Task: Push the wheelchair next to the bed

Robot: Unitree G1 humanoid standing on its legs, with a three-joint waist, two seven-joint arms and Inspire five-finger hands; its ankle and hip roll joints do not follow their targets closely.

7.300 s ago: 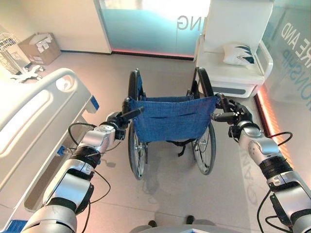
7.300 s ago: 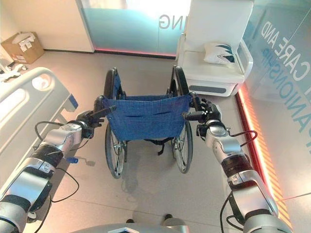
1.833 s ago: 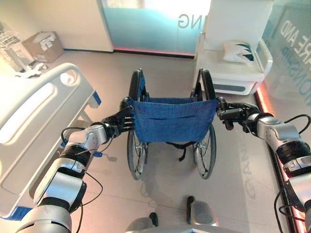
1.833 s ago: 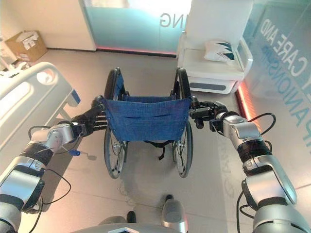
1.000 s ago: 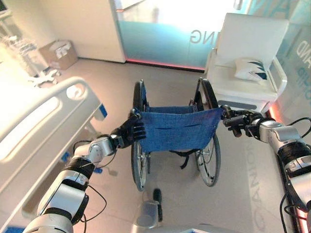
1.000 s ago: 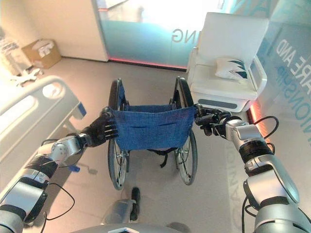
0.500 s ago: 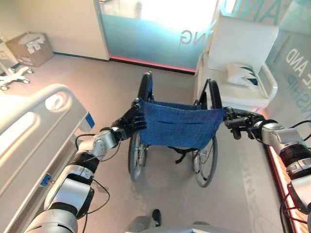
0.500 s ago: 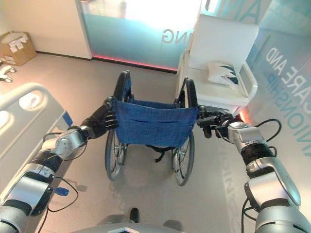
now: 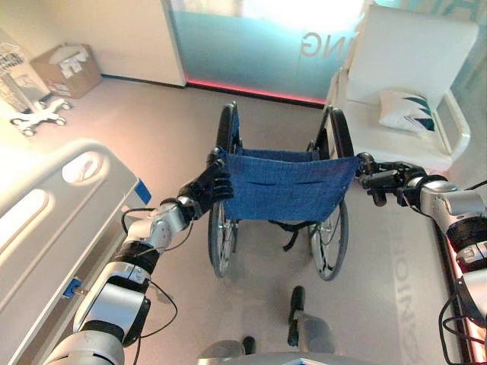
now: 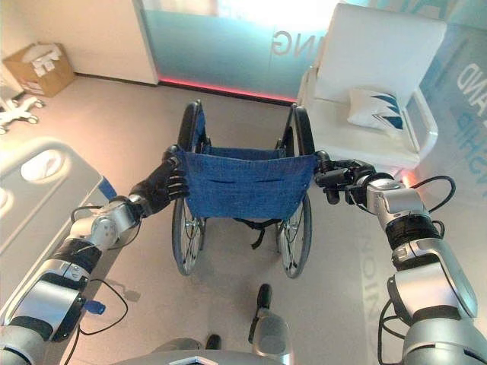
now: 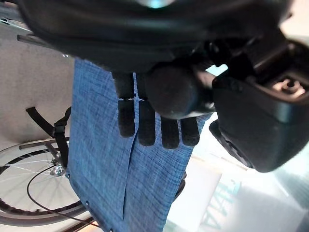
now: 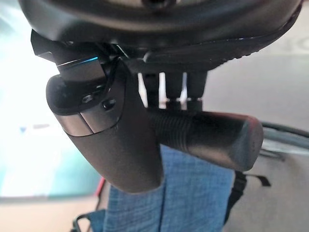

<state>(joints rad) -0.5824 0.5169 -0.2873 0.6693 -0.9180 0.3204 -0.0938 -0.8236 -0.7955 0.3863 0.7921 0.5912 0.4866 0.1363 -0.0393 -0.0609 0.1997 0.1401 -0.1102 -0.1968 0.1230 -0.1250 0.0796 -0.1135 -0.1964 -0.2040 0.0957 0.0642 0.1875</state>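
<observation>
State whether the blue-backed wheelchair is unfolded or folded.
Unfolded: the blue fabric backrest of the wheelchair is stretched flat, with wheels wide apart.

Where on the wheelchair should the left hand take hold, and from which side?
On the wheelchair, the push handle at the top left corner of the blue backrest, from behind. The left hand is there, fingers lying against the cloth. The right hand wraps the matching ribbed grip, which juts rearward.

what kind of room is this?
Probably a hospital or care-room mock-up: a white bed with a moulded side rail on the robot's left, a blue-backed wheelchair on the floor ahead, and a white armchair against frosted glass panels.
</observation>
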